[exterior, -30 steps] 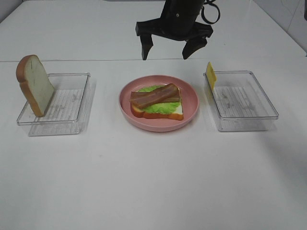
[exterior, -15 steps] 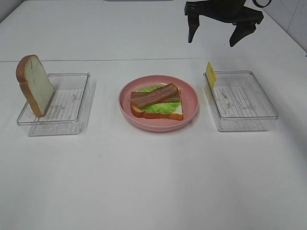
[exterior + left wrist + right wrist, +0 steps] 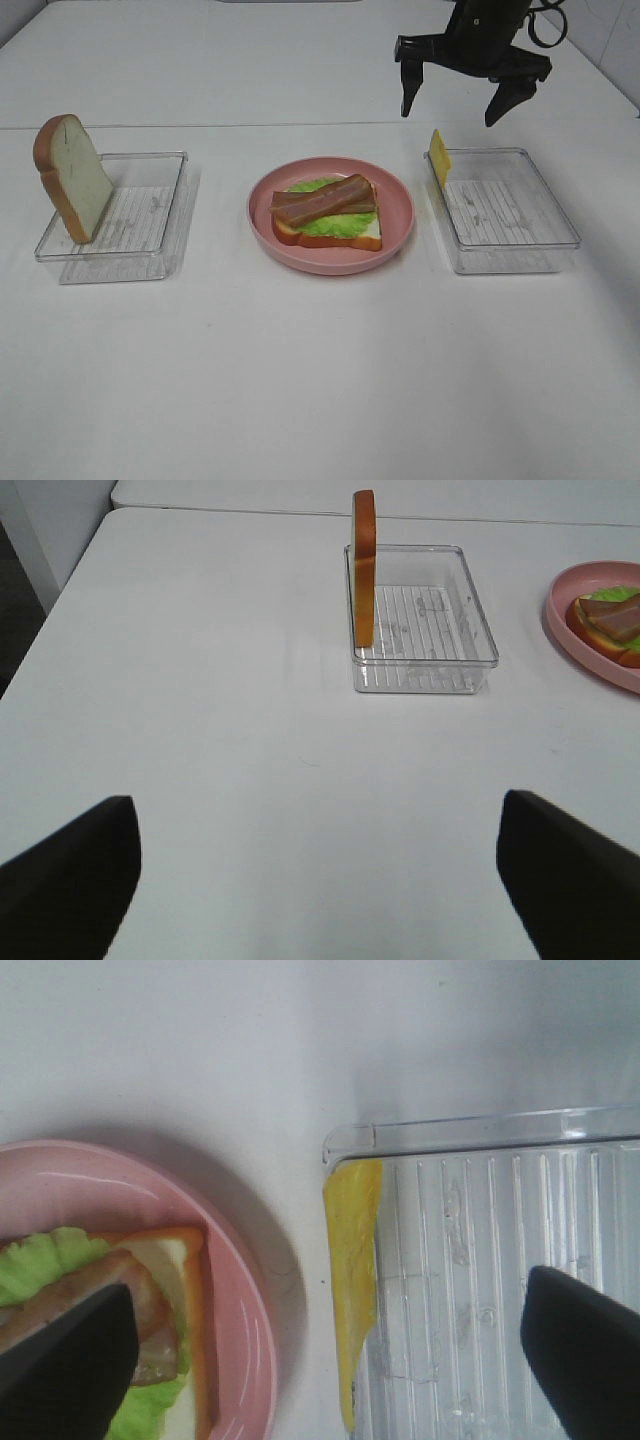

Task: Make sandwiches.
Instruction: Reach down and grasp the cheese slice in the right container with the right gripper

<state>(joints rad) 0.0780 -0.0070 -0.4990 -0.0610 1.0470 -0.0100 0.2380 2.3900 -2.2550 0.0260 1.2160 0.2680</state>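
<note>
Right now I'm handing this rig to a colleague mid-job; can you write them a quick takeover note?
Left gripper: open, empty.
Right gripper: open, empty, hovering over the cheese, which leans in the right tray.
Done: bread, lettuce, bacon stacked on the plate.
To do: add cheese, then the second bread slice, standing in the left tray.

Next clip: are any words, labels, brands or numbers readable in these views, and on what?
None readable in any view.
No markings: bread slice, cheese square, pink plate.
Too small to read: faint moulded mark in the base of the bread's clear tray.
Nothing legible: faint moulded rectangle in the cheese's clear tray.
</note>
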